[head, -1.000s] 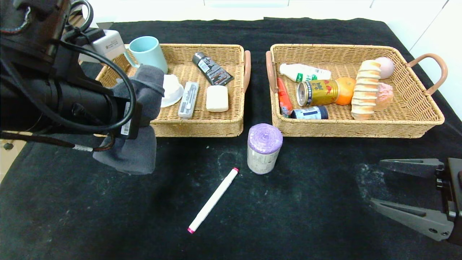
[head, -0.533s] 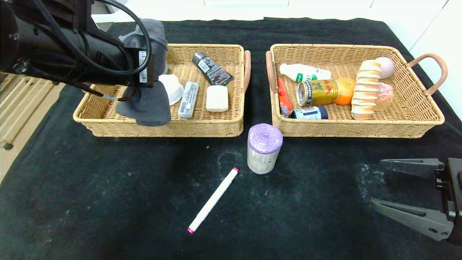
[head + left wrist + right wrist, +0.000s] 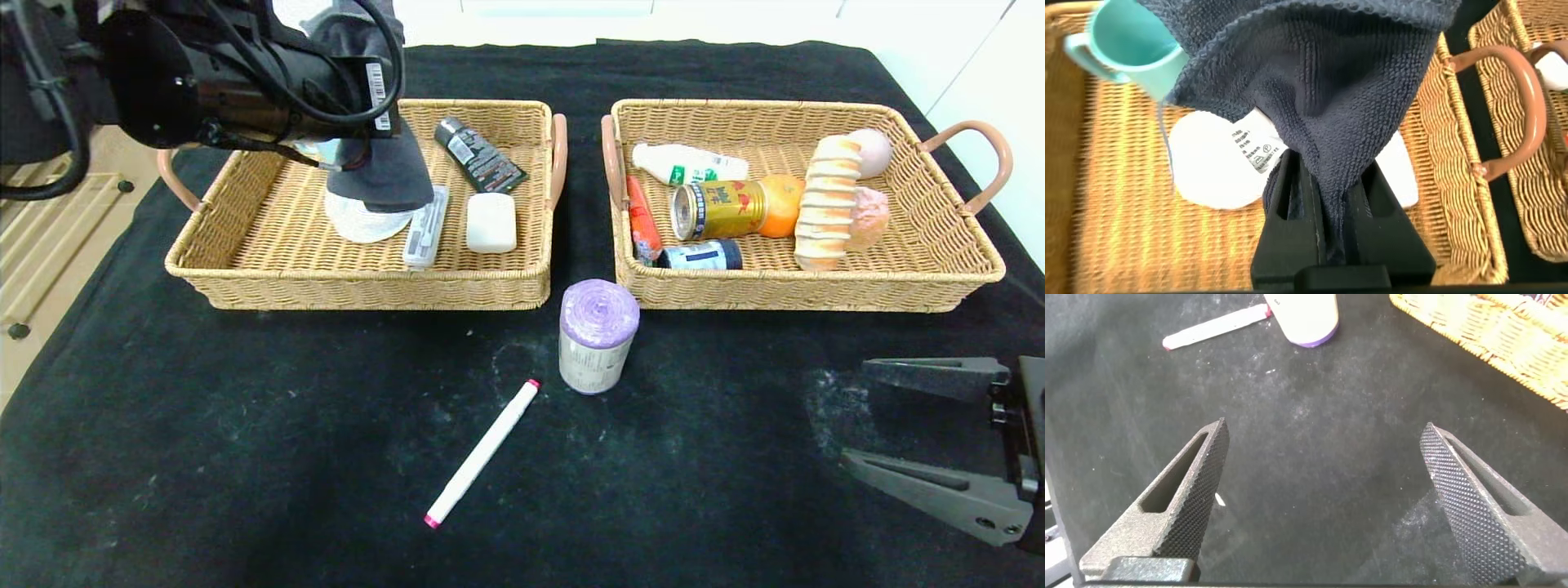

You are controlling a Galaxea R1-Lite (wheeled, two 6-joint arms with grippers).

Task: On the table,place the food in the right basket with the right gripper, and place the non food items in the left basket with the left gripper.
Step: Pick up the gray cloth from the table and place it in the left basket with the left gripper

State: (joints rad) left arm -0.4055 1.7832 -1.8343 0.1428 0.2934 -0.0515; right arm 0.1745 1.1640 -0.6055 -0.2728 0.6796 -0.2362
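Head view: left gripper [image 3: 1323,208] clamped tight on grey towel [image 3: 384,167], dangling over left basket [image 3: 245,278] above white dish [image 3: 359,220]. Right gripper [image 3: 922,441] parked at near right, spread wide, empty. Risk on release: towel snagging on fingers, draping over mug [image 3: 1127,41], or burying smaller items. Purple-topped roll [image 3: 598,335] and marker [image 3: 482,451] on table [image 3: 245,449]

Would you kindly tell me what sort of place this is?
Probably a robot sorting test bench: a black-clothed table against plain white walls, two wicker baskets of mixed household goods and food, and robot grippers at work.
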